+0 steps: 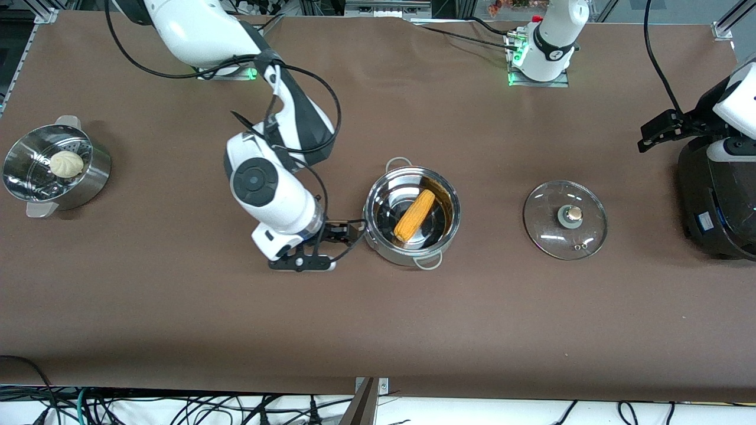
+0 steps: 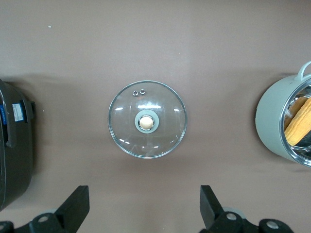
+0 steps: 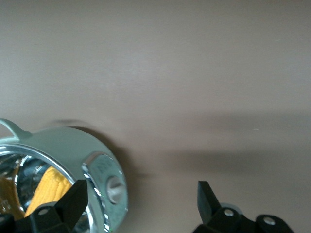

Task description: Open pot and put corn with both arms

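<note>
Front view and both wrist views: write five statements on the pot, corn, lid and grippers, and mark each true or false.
1. The corn lies inside the pot. True.
2. The glass lid sits on the pot. False: it lies flat on the table, beside the pot toward the left arm's end.
3. The right gripper grips the corn. False: its fingers are open and empty, beside the pot's rim.
4. The left gripper is open, with nothing between its fingers. True.
5. The white bun is in the same pot as the corn. False: it sits in the steamer pot at the right arm's end.
</note>
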`<state>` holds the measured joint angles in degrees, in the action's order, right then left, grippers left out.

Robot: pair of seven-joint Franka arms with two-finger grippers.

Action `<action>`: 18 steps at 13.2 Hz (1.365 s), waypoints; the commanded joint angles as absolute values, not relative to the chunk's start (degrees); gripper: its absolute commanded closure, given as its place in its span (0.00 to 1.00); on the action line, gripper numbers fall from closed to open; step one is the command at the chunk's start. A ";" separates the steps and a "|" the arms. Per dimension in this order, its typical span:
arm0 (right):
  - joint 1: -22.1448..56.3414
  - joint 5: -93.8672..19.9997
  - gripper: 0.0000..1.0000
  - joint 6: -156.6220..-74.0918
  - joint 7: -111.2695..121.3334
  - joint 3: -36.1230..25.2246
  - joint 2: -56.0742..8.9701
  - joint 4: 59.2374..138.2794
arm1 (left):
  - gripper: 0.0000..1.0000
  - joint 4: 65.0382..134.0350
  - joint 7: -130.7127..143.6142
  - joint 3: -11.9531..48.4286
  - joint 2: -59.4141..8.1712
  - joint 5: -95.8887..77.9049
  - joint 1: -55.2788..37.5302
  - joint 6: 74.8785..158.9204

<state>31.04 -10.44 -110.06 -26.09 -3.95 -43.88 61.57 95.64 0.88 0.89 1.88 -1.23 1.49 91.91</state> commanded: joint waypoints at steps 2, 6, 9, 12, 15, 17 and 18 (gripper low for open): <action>30.85 -10.90 0.00 -106.70 -15.50 -9.74 -29.84 77.11 | 0.00 94.92 0.18 1.49 2.46 0.52 1.58 91.32; 30.94 -10.11 0.00 -101.38 -7.93 -15.71 -18.39 86.75 | 0.00 94.83 0.18 1.93 2.55 0.97 1.23 91.32; 24.21 -7.13 0.00 -92.57 -6.60 -13.21 -10.75 88.67 | 0.00 94.83 -0.44 1.85 2.55 0.88 1.05 91.32; 13.04 -5.37 0.00 -91.06 -2.82 -4.94 -4.59 92.01 | 0.00 94.83 -3.85 1.85 2.46 0.79 1.05 91.23; 8.18 -2.57 0.00 -89.21 1.21 -0.98 -2.47 91.85 | 0.00 94.83 -4.74 1.85 2.46 0.35 0.97 89.57; 8.17 -0.79 0.00 -88.95 1.93 -0.79 -2.02 91.41 | 0.00 94.83 -4.75 1.85 2.46 0.26 0.97 89.38; 8.26 -0.70 0.00 -88.60 1.93 -1.14 -2.11 91.23 | 0.00 94.83 -4.57 1.85 2.46 0.26 0.88 89.38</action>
<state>9.35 -1.92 -89.06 0.76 -2.36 -3.40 89.96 95.27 -3.48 1.74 2.03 -0.31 1.08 90.49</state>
